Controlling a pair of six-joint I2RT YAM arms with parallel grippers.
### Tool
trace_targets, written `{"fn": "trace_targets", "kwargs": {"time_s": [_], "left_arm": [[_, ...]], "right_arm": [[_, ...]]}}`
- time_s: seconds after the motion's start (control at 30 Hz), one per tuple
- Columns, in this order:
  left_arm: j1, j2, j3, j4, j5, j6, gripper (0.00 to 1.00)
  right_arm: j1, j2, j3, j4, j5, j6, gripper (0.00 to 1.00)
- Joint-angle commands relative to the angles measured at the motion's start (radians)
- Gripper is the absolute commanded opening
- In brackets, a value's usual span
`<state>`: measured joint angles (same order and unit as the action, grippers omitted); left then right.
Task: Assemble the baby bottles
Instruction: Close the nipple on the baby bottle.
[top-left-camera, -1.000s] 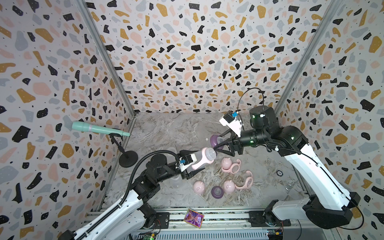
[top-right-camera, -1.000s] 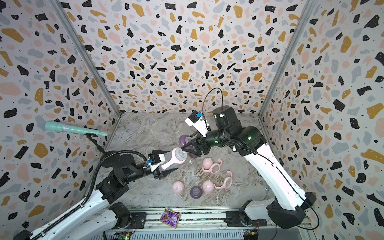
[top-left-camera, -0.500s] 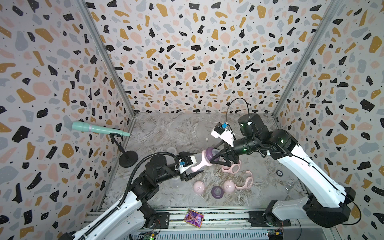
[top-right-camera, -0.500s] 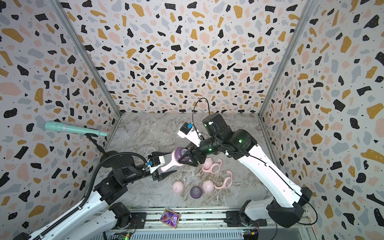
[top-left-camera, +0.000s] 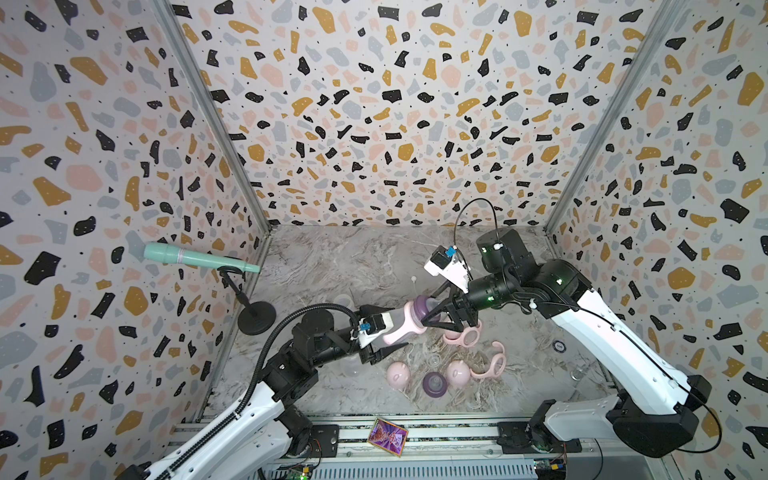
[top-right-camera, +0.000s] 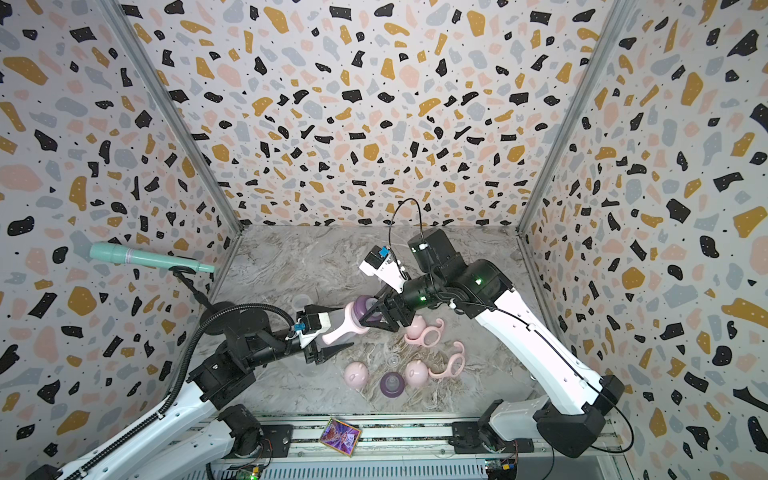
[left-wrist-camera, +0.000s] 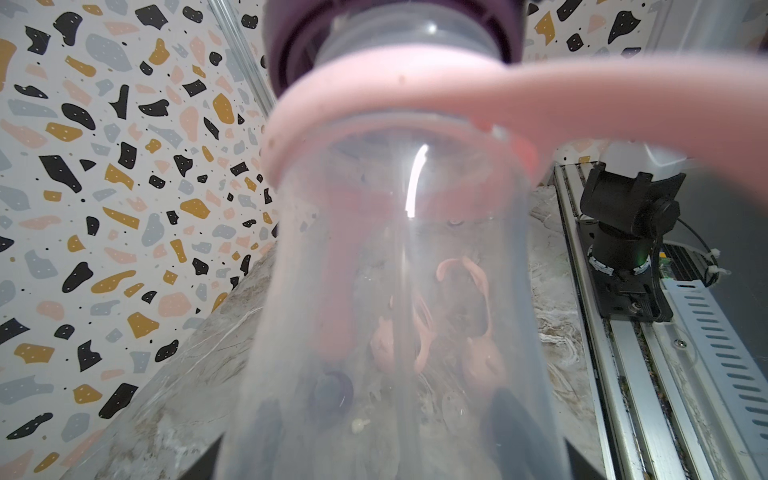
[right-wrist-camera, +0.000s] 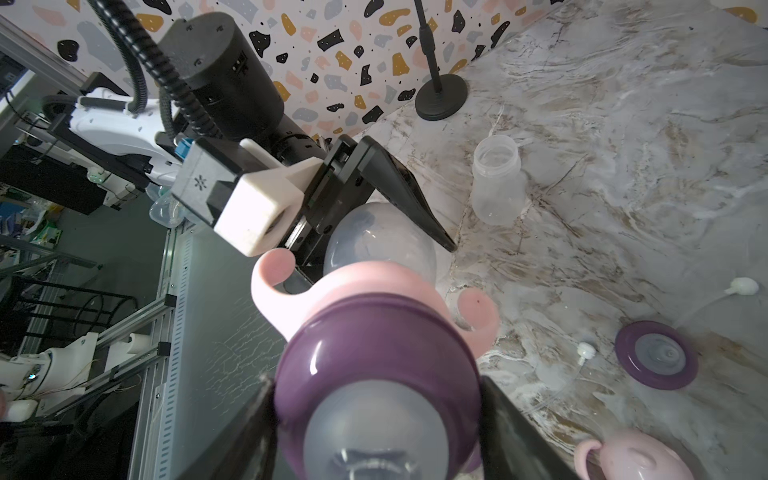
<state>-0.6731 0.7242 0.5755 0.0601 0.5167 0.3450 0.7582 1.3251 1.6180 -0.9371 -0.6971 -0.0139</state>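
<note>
My left gripper (top-left-camera: 397, 332) is shut on a clear baby bottle (top-left-camera: 395, 326) with a pink two-handled collar (right-wrist-camera: 332, 291), holding it up off the floor and tilted. My right gripper (top-left-camera: 432, 309) is shut on a purple teat ring (top-left-camera: 424, 305), which sits against the bottle's neck. In the right wrist view the ring (right-wrist-camera: 374, 345) fills the space between the fingers (right-wrist-camera: 511, 428), with the bottle (right-wrist-camera: 378, 241) beyond it. The left wrist view looks through the bottle (left-wrist-camera: 395, 291) to its collar (left-wrist-camera: 415, 104) and the ring (left-wrist-camera: 291, 41).
Loose parts lie on the marble floor below: three pink dome caps (top-left-camera: 398, 374) (top-left-camera: 458, 372), a purple teat ring (top-left-camera: 434, 383), pink collars (top-left-camera: 494, 361) (top-left-camera: 465, 334) and a clear bottle (right-wrist-camera: 496, 183). A microphone stand (top-left-camera: 255, 318) is at the left wall. A card (top-left-camera: 387, 436) lies on the front rail.
My right gripper has swung left and down with the purple ring, bringing it onto the neck of the bottle. The left gripper has shifted the bottle only slightly.
</note>
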Motion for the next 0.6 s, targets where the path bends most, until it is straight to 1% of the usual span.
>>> {"fn": "trace_targets", "kwargs": {"time_s": [0.0,0.2,0.33,0.4,0.43,0.53,0.57], "left_arm": [[-0.002,-0.005,0.051,0.101,0.066,0.008,0.00],[-0.002,0.006,0.081,0.067,0.066,0.032,0.00],[-0.002,0.005,0.093,0.050,0.047,0.045,0.00],[-0.002,-0.004,0.089,0.059,-0.009,0.052,0.00],[-0.002,-0.008,0.089,0.063,-0.056,0.061,0.00],[-0.002,-0.030,0.073,0.106,-0.244,0.098,0.00],[-0.002,-0.042,0.061,0.128,-0.304,0.121,0.00]], "right_arm": [[0.002,-0.011,-0.039,0.028,-0.058,-0.022,0.00],[0.054,0.010,-0.087,0.043,-0.030,-0.022,0.00],[0.059,0.004,-0.131,0.093,-0.036,0.004,0.00],[0.059,0.009,-0.158,0.131,-0.058,0.036,0.00],[0.059,0.013,-0.169,0.151,-0.072,0.059,0.00],[0.052,0.019,-0.219,0.261,-0.134,0.178,0.00],[0.043,0.013,-0.247,0.320,-0.161,0.241,0.00]]}}
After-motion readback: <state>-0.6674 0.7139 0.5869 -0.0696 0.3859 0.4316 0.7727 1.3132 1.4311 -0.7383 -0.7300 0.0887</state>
